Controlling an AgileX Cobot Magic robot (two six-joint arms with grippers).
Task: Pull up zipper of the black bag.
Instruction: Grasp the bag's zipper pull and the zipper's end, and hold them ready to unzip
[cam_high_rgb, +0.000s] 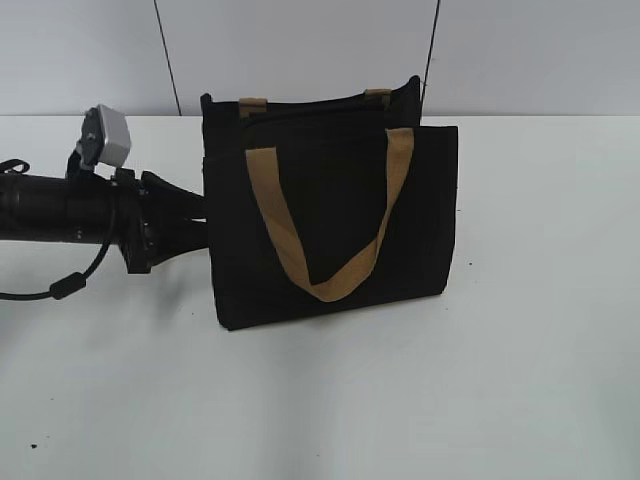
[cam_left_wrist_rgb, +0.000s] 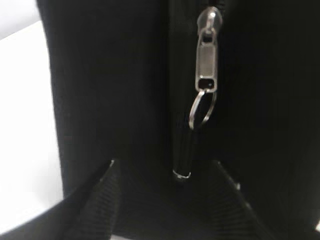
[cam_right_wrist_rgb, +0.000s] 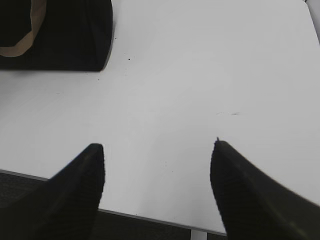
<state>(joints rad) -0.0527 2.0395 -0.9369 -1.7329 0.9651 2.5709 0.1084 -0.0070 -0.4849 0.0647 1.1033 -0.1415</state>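
The black bag (cam_high_rgb: 330, 215) stands upright on the white table, with one tan strap handle (cam_high_rgb: 330, 280) hanging down its front. My left gripper (cam_high_rgb: 198, 226) reaches in from the left and its tips are at the bag's left side. In the left wrist view the bag (cam_left_wrist_rgb: 105, 85) fills the frame. The zipper (cam_left_wrist_rgb: 181, 150) runs down its middle, with its silvery pull (cam_left_wrist_rgb: 206, 65) and ring (cam_left_wrist_rgb: 201, 111) hanging just beyond my fingers. My left gripper (cam_left_wrist_rgb: 164, 167) is open, with a finger on either side of the zip line and nothing held. My right gripper (cam_right_wrist_rgb: 156, 145) is open and empty over bare table.
The white table (cam_high_rgb: 520, 380) extends around the bag, with a pale wall behind it. In the right wrist view the bag's corner (cam_right_wrist_rgb: 65, 45) lies at the top left and the table's near edge (cam_right_wrist_rgb: 150, 217) runs below my fingers. The right arm does not show in the exterior view.
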